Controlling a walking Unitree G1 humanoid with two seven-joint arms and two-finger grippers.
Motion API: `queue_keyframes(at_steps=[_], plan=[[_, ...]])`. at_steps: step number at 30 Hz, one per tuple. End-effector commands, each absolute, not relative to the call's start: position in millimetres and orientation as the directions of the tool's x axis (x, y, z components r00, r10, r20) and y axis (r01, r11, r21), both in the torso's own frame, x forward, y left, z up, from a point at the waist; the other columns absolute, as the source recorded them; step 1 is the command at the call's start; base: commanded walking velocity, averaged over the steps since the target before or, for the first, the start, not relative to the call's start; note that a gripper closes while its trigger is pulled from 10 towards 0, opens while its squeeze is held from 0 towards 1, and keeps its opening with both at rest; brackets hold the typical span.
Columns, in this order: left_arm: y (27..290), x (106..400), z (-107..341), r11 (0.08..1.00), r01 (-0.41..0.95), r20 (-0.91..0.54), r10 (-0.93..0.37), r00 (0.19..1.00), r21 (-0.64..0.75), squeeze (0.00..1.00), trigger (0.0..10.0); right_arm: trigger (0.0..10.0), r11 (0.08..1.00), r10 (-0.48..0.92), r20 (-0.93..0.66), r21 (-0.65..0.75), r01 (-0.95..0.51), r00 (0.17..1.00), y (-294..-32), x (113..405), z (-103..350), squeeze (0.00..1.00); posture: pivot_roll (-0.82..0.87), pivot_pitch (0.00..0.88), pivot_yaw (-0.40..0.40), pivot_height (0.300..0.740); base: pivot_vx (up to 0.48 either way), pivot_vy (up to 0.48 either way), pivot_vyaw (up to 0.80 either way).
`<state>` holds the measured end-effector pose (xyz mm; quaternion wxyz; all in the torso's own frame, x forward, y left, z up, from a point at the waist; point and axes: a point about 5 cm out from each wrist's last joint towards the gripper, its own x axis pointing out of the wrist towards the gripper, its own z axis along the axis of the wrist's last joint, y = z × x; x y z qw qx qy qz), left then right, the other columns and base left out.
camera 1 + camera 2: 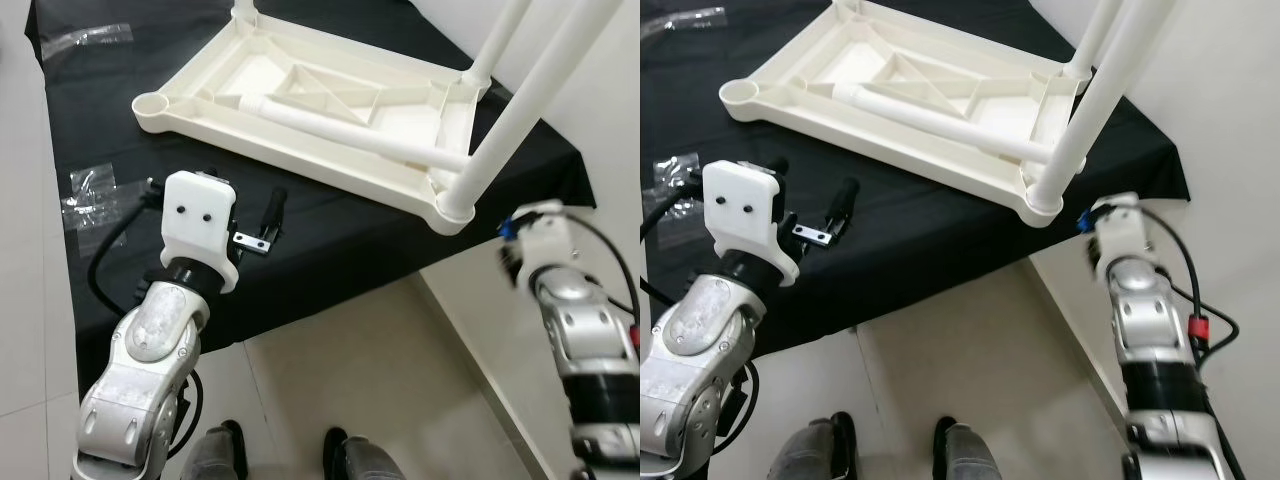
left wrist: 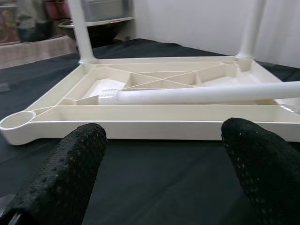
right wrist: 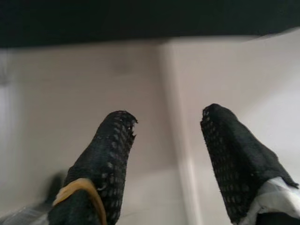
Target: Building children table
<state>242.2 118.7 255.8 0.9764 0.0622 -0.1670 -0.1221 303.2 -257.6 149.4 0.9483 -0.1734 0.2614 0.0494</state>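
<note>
A worktop (image 1: 330, 250) draped in black cloth carries a cream plastic children's table top (image 1: 300, 105) lying upside down, its ribbed underside facing up. Fitted white legs (image 1: 520, 110) rise from the corner sockets of the table top at its right end, two of them leaning up and out of the picture, and another upright leg (image 2: 77, 28) stands at a far corner of the table top. One loose leg (image 1: 340, 128) lies flat across the ribs of the table top, running from near its middle toward the right-hand near corner. The socket (image 1: 152, 103) at the left near corner of the table top stands open with no leg in it. The left arm reaches forward over the near edge of the worktop, forearm angled up and wrist raised, so that the left claw (image 1: 255, 215) points at the near long side of the table top but stops short of it; its two black fingers (image 2: 79, 159) are spread wide apart and grip nothing. The right arm is bent with its forearm upright below and to the right of the table top, off the worktop's corner, and the right claw (image 3: 166, 154) points down at the pale tiled floor (image 1: 330, 370); its fingers are parted and hold nothing. Strips of clear tape are stuck on the cloth to the left of the table top.
</note>
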Motion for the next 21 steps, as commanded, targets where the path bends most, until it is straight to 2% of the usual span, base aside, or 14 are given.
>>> queue_keyframes(at_steps=[1, 6, 7, 8, 9, 13, 19, 21], plan=[[116, 241, 254, 0.958, 0.234, 0.31, -0.277, 0.91, 0.168, 0.0, 10.0, 10.0, 0.926, 0.165, -0.546, -0.201, -0.319, 0.821, -247, 295, 156, 0.0, 0.03, 0.256, -0.072, 0.74, 0.0, 0.0, 0.0], [115, 241, 255, 0.958, 0.234, 0.311, -0.277, 0.909, 0.168, 0.0, 10.0, 10.0, 0.923, 0.258, -0.515, -0.117, -0.365, 0.818, -242, 297, 167, 0.0, 0.04, 0.26, -0.072, 0.74, 0.0, 0.0, 0.0], [115, 241, 255, 0.958, 0.233, 0.311, -0.276, 0.909, 0.168, 0.0, 10.0, 10.0, 0.932, 0.281, -0.459, -0.08, -0.354, 0.843, -240, 304, 178, 0.0, 0.04, 0.262, -0.076, 0.74, 0.0, 0.0, 0.0], [116, 240, 254, 0.958, 0.231, 0.309, -0.274, 0.911, 0.169, 0.0, 10.0, 10.0, 0.946, 0.279, -0.38, -0.051, -0.322, 0.882, -238, 313, 192, 0.0, 0.04, 0.262, -0.076, 0.74, 0.0, 0.0, 0.0], [116, 240, 254, 0.958, 0.231, 0.309, -0.274, 0.911, 0.169, 0.0, 10.0, 10.0, 0.946, 0.279, -0.38, -0.051, -0.322, 0.882, -238, 313, 192, 0.0, 0.04, 0.262, -0.076, 0.74, 0.0, 0.0, 0.0], [118, 239, 254, 0.96, 0.222, 0.306, -0.266, 0.914, 0.172, 0.0, 10.0, 10.0, 0.966, 0.254, -0.217, 0.012, -0.257, 0.943, -233, 330, 222, 0.0, 0.05, 0.264, -0.075, 0.74, 0.0, 0.0, 0.0], [118, 238, 254, 0.96, 0.219, 0.306, -0.264, 0.915, 0.173, 0.0, 10.0, 10.0, 0.958, 0.286, -0.111, 0.044, -0.282, 0.952, -214, 345, 244, 0.0, 0.06, 0.271, -0.078, 0.74, 0.0, 0.0, 0.0], [119, 238, 254, 0.961, 0.217, 0.304, -0.262, 0.916, 0.172, 0.0, 10.0, 10.0, 0.967, 0.254, -0.093, 0.038, -0.252, 0.963, -209, 354, 250, 0.0, 0.06, 0.271, -0.078, 0.74, 0.0, 0.0, 0.0]])
